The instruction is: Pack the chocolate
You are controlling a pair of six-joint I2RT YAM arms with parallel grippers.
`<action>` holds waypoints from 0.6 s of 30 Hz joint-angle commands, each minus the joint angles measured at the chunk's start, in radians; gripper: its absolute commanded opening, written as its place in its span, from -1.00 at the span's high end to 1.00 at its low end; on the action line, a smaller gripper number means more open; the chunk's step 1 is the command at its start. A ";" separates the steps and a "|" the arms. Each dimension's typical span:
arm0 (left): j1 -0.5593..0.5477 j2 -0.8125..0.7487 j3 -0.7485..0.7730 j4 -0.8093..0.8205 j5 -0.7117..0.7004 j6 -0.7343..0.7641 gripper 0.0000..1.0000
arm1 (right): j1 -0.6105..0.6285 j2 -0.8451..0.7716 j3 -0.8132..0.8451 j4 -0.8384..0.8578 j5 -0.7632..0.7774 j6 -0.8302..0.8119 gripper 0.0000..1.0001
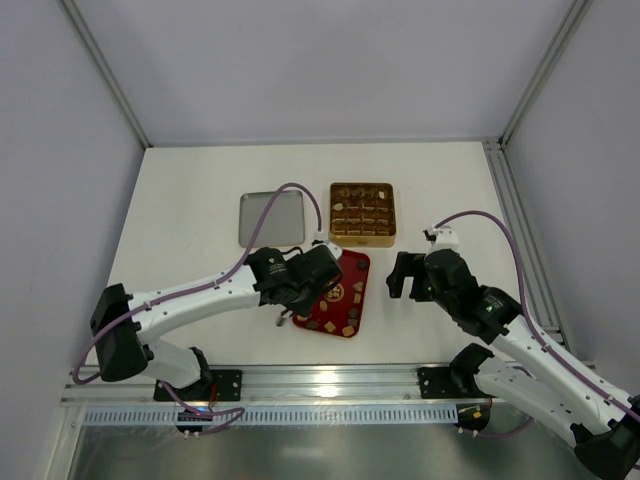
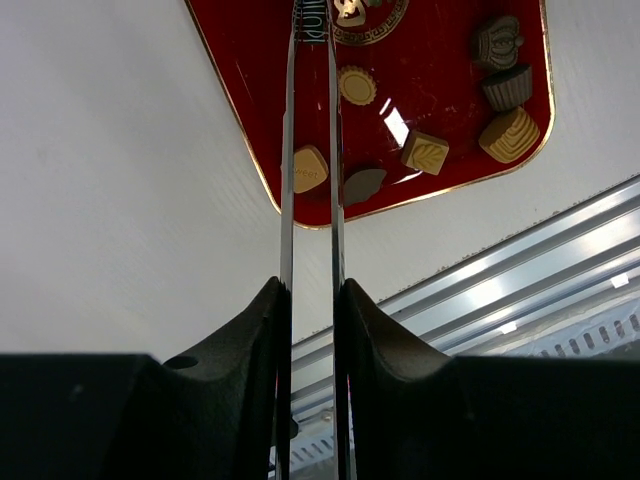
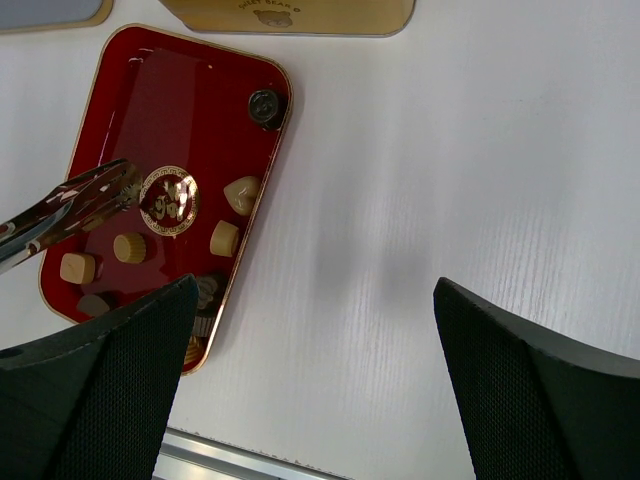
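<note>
Under left gripper (image 1: 322, 280), tongs (image 3: 80, 200), chocolate (image 3: 225, 238) possibly hidden

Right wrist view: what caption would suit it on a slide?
Open right gripper beside a red tray of chocolates, tweezers reaching in.

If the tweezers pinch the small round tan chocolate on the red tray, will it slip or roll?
It lies flat, so the round tan chocolate probably will not roll. The red tray looks glossy, so a nudge may slide it. The thin, smooth tweezers could slip on its curved edge.
</note>
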 commanded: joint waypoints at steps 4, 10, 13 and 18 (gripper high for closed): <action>0.002 0.031 0.077 0.016 -0.037 0.038 0.43 | 0.000 -0.017 0.015 0.006 0.027 0.000 -1.00; 0.014 0.048 0.118 0.023 -0.037 0.059 0.43 | 0.000 -0.026 0.018 -0.003 0.034 -0.003 -0.99; 0.020 0.057 0.143 0.023 -0.037 0.073 0.44 | 0.000 -0.026 0.022 -0.005 0.039 -0.003 -0.99; 0.033 0.075 0.180 0.026 -0.035 0.090 0.44 | 0.000 -0.026 0.026 -0.006 0.040 -0.004 -1.00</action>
